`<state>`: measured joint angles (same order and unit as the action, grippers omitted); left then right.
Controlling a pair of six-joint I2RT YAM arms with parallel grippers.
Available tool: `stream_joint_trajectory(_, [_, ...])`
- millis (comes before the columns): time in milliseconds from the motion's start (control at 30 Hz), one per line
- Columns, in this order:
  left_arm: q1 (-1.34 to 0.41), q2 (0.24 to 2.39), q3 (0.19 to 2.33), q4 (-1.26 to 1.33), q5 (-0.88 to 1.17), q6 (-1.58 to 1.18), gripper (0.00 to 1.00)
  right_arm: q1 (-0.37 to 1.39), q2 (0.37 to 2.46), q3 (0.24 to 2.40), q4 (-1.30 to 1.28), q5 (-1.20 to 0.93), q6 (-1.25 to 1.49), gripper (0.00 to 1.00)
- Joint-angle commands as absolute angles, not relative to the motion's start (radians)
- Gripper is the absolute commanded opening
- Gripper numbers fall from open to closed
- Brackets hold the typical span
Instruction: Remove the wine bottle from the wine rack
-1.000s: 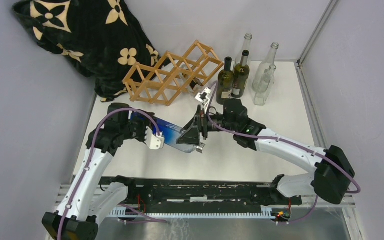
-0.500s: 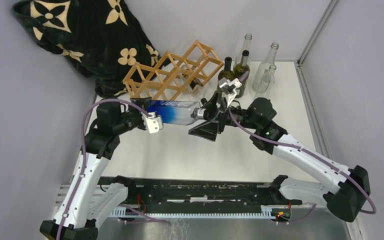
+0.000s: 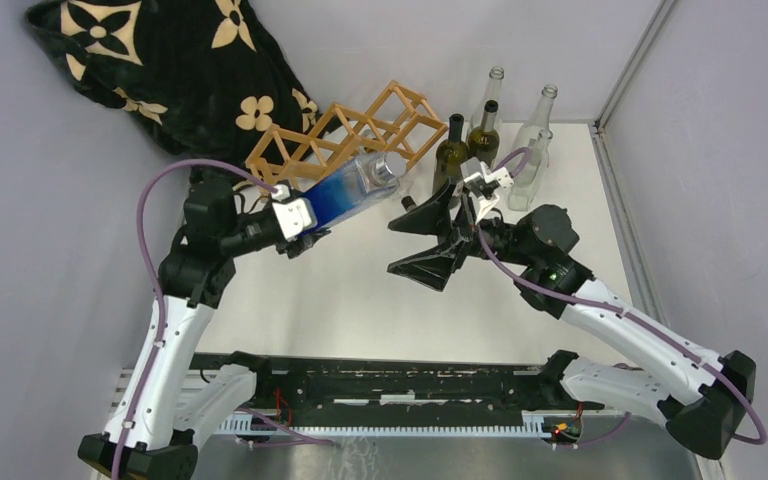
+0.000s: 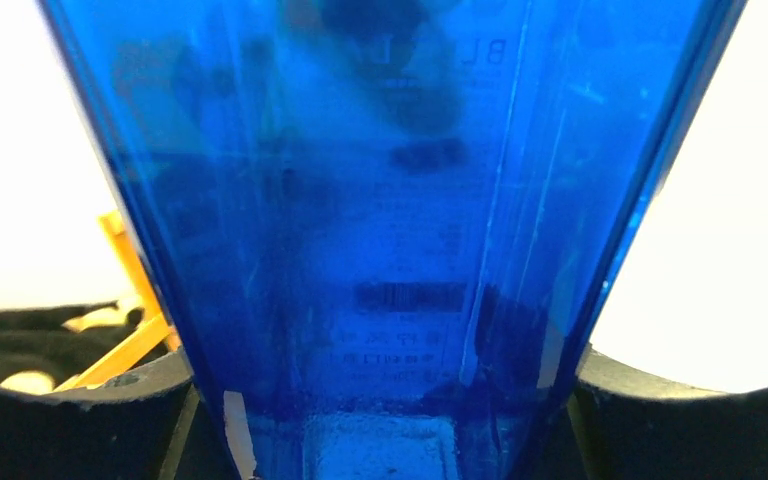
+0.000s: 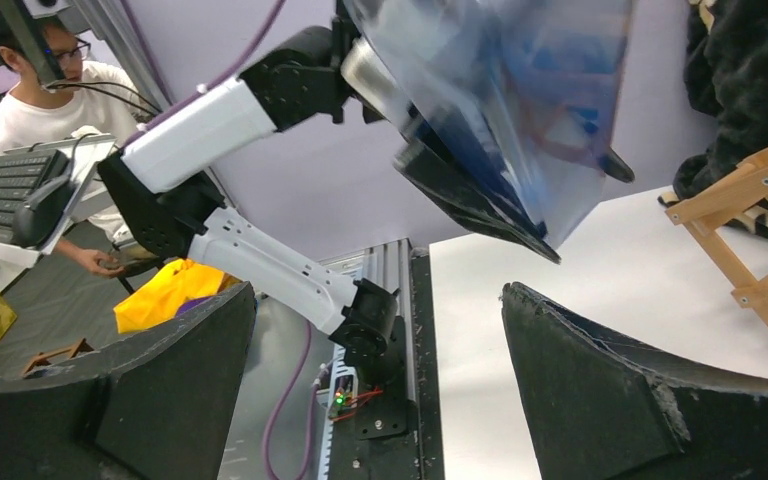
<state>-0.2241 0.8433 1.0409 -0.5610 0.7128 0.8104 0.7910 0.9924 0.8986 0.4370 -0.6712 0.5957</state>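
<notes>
the left fingers (image 4: 60, 430) pinch the base end of the blue wine bottle (image 3: 345, 192), probably so the slim neck end can pass between the sticks. the bottle is held above the worktop (image 3: 360, 300), its long axis slanting away from the arms and rightward, cap end over the front of the wine rack (image 3: 360, 125); whether it touches the lattice i cannot tell. the right fingers (image 3: 428, 210) are spread wide and empty just beside it.
</notes>
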Motion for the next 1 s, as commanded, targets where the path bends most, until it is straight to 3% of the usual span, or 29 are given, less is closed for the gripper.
stream_joint_trajectory(0, [-0.221, 0.862, 1.206, -0.393, 0.936, 0.527, 0.02, 0.797, 1.035, 0.914, 0.496, -0.631, 0.553, 0.98])
stream_joint_trajectory(433, [-0.221, 0.930, 1.264, -0.447, 1.193, 0.273, 0.02, 0.891, 1.165, 0.988, 0.779, -0.520, 0.469, 0.98])
stream_joint_trajectory(567, [-0.221, 0.944, 1.267, -0.501, 1.253, 0.275, 0.02, 0.906, 1.213, 1.003, 0.880, -0.466, 0.480, 0.98])
stream_joint_trajectory(967, [-0.224, 0.972, 1.267, -0.718, 1.354, 0.396, 0.02, 0.924, 1.359, 1.155, 0.864, -0.414, 0.482, 0.98])
